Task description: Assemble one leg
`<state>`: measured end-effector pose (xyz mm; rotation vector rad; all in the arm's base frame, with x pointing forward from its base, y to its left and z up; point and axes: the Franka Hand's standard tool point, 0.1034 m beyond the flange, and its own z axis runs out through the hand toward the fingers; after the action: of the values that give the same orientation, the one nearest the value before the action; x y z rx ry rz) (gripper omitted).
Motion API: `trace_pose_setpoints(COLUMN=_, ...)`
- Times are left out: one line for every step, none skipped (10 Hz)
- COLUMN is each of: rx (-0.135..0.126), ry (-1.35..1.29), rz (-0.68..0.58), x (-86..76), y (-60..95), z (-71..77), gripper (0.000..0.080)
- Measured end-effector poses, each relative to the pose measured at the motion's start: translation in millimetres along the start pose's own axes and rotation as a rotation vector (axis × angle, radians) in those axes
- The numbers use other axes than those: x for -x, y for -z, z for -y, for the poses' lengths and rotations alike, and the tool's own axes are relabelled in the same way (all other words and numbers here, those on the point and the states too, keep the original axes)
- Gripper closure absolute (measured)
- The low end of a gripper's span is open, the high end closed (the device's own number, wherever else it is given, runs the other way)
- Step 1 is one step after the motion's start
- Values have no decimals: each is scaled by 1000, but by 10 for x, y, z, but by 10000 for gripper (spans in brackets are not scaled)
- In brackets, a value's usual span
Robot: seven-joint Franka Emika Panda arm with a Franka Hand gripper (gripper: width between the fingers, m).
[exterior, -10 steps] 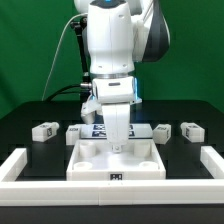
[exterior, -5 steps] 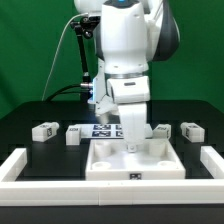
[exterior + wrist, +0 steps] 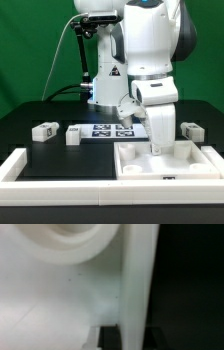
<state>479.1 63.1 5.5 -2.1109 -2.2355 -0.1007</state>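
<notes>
My gripper is shut on the far rim of the large flat white piece with recesses, which lies at the exterior view's right. In the wrist view my gripper has one dark finger on each side of that piece's thin edge, with a round recess close by. Three legs show: two at the exterior view's left and one at its right. A fourth leg is hidden behind my arm.
The marker board lies on the black table behind the flat piece. A white raised border runs along the table's front and sides. The robot's base stands at the back.
My gripper has moved towards the exterior view's right, dragging the large flat white piece with it. The marker board is now uncovered. The legs have not moved.
</notes>
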Motion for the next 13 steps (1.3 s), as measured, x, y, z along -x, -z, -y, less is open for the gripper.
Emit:
trace_pose_setpoints(rx=3, ry=0, rz=-3, x=-26, y=-3, z=-52, gripper=745)
trace_pose_setpoints(rx=6, ry=-13, rz=-6, x=-61, y=-5, z=-93, gripper=745)
trace_pose_setpoints(rx=5, ry=-32, rz=-6, x=-68, y=-6, z=-115, gripper=745)
trace_pose_setpoints(rx=-2, ry=-60, rz=-4, x=-69, y=-6, z=-114, gripper=745)
trace_pose_setpoints(rx=-5, ry=-81, rz=-2, x=-67, y=-7, z=-109, gripper=745)
trace_pose_setpoints(rx=-4, ry=-79, rz=-3, x=-66, y=-7, z=-108, gripper=745)
trace_pose_setpoints(rx=-5, ry=-80, rz=-3, x=-64, y=-10, z=-105, gripper=670)
trace_pose_setpoints(rx=-5, ry=-81, rz=-3, x=-62, y=-12, z=-104, gripper=670)
trace_pose_setpoints(rx=-5, ry=-81, rz=-3, x=-62, y=-12, z=-104, gripper=535)
trace_pose_setpoints(rx=-5, ry=-81, rz=-3, x=-61, y=-12, z=-104, gripper=340)
trace_pose_setpoints(rx=-6, ry=-81, rz=-3, x=-60, y=-12, z=-104, gripper=340)
trace_pose_setpoints(rx=-6, ry=-82, rz=-3, x=-59, y=-12, z=-104, gripper=217)
trace_pose_setpoints(rx=-5, ry=-82, rz=-3, x=-58, y=-12, z=-104, gripper=171)
